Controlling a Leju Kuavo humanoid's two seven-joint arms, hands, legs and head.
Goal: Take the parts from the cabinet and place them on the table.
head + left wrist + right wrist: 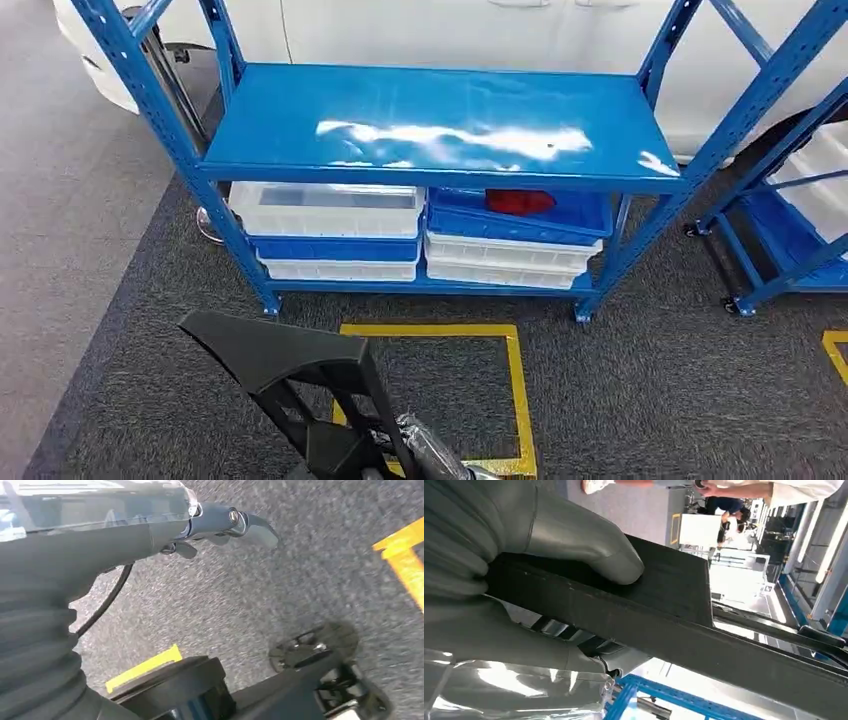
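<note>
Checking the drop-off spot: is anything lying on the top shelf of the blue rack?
No, the top shelf of the blue rack is bare blue metal showing only glare in the head view.

Blue rack, white and blue bins, one red piece.
The rack [440,125] is glossy bright blue; its lower shelf carries white bins [325,208] and blue bins [520,215], a red part [520,202] in one. The black part [275,350] is matte; the carpet [650,390] is speckled dark grey with yellow tape [515,385].

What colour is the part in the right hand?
Black. The right hand grips the angular black part; right wrist view shows it best.
</note>
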